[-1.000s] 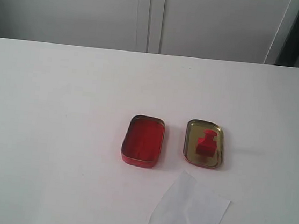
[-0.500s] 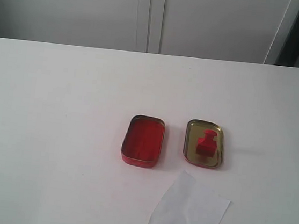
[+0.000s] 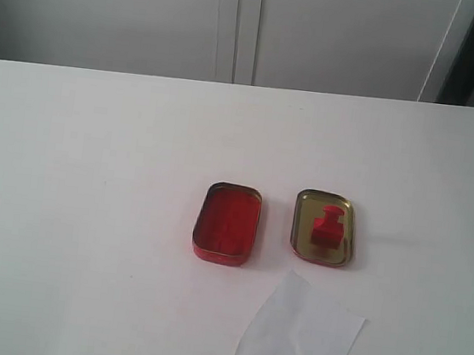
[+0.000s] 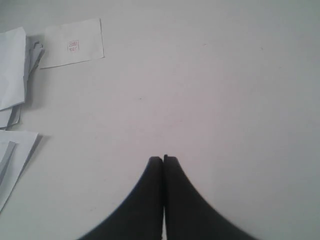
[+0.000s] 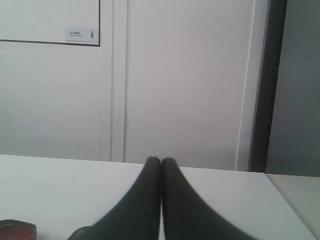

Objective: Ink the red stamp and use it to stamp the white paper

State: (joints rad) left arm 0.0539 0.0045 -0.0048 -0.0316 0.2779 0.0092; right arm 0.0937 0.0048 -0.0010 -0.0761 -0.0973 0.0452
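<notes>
We start on the left. The left gripper (image 4: 163, 159) has its two dark fingers pressed together, no gap, nothing between them. It hangs over bare table (image 4: 225, 100). In that wrist view there are loose sheets (image 4: 11, 67) piled at the frame edge, and next to them a stamped slip (image 4: 72, 42) with a small red mark on it. The mark is too small to read.

In the exterior view, the red tin (image 3: 227, 224) sits open on the white table (image 3: 92, 170), near the middle, with its red inside facing up. Just to its right, with a clear gap, is the gold tin (image 3: 339, 232), also open. The stamp (image 3: 327, 225) lies inside the gold tin with its block end toward the camera and its knob away. We cannot tell if it is upright or tipped. Nothing is gripping it.

The paper (image 3: 300, 337) lies flat nearer the camera than both tins, mostly below the gold tin and touching neither. Its lower edge is cut off by the frame. We see no mark on it here.

The right gripper (image 5: 161, 160) also has its fingers closed tight against each other and holds nothing. It points at a white wall (image 5: 185, 75) with a small label (image 5: 82, 34). The rims of the red tin (image 5: 17, 230) and the gold tin (image 5: 80, 233) just show at that view's edge.
</notes>
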